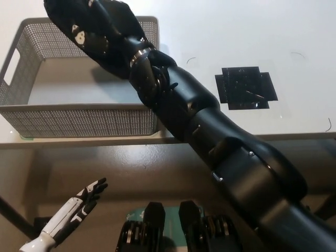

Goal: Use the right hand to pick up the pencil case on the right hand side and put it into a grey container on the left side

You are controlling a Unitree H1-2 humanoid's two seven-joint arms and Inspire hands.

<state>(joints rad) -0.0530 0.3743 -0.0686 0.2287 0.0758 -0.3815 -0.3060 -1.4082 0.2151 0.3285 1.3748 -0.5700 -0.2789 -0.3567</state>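
Reaching over one grey container (79, 121), right robot hand (92, 29).

One grey container (79, 113) and one black tape patch (245, 87) sit on one worktop (236, 31). Two robot hands show: one white (86, 197), one black (89, 29).

Grey perforated container (79, 118) near the white counter's (220, 37) left edge; black tape patch (245, 87) toward its right edge.
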